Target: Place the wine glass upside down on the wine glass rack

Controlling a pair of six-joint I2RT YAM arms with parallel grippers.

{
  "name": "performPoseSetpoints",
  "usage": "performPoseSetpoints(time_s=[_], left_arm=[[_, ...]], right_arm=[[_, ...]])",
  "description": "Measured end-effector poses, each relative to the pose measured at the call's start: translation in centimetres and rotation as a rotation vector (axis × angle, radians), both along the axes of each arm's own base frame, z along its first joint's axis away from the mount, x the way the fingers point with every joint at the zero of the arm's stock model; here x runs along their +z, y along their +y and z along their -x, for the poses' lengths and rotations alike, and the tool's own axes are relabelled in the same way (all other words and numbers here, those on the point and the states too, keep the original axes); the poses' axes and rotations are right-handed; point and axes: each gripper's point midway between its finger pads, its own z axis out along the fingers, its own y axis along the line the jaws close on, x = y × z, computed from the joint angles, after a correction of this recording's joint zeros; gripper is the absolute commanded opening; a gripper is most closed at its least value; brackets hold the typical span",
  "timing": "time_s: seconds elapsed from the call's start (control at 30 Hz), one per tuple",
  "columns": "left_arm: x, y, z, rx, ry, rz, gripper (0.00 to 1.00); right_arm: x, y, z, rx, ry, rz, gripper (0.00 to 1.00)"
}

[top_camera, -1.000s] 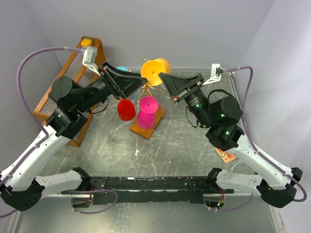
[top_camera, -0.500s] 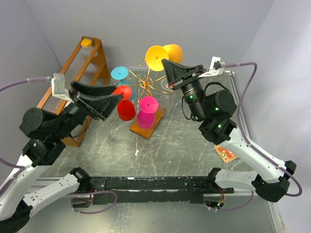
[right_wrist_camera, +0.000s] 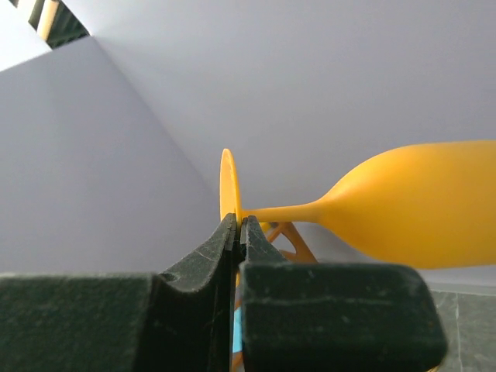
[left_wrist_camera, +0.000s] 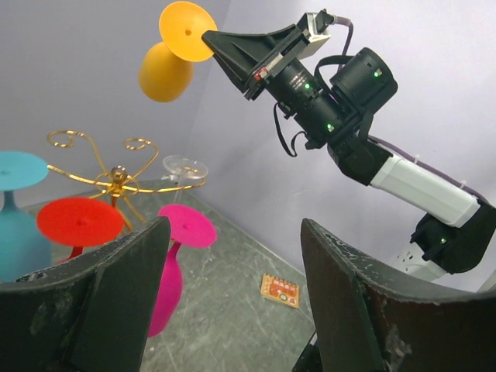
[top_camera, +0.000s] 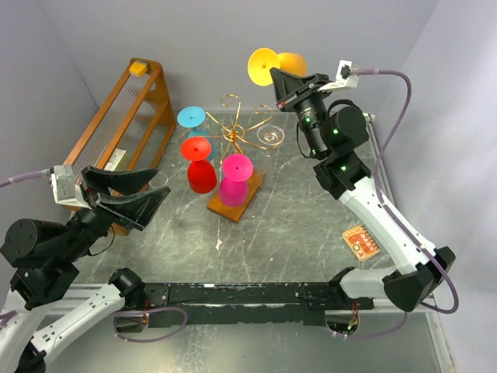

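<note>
Two grippers: the right gripper is pinching the foot of the yellow wine glass, its fingers pressed together on the disc. The left gripper is sitting spread and empty at 8 o'clock from the rack.
Glass position: it is hanging in the air on its side, stem level, at 1 o'clock from the wine glass rack, and is touching nothing but the fingers.
Step in hand: judging by the pose, the glass is being carried to the rack and is not yet hung.
Next move: it probably calls for turning the glass bowl down, then sliding the stem into a free gold arm so the foot rests on the wire. The arms at 12 o'clock are looking free. The hanging glasses are crowding the near side, so a bump is the risk.
Glasses counted: five. One is yellow and held, and four are sitting foot-up at the rack: one blue glass, one red glass, one pink glass and one clear glass.
Other things counted: one rack; one wooden frame at 10 o'clock; one small orange card at 4 o'clock, lying on the table.
</note>
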Motion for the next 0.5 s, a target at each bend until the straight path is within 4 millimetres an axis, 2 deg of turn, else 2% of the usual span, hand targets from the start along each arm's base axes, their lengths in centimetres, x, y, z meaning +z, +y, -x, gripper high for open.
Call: performPoseSetpoints(time_s=[0.33, 0.5], left_arm=[[-2.2, 0.6, -1.3, 0.066, 0.081, -0.026, 0.78], [-3.2, 0.1, -2.1, 0.072, 0.126, -0.046, 0.78]], right_arm=[[-4.4, 1.4, -5.5, 0.131, 0.115, 0.036, 0.00], [-7.2, 2.2, -7.2, 0.195, 0.205, 0.028, 0.00]])
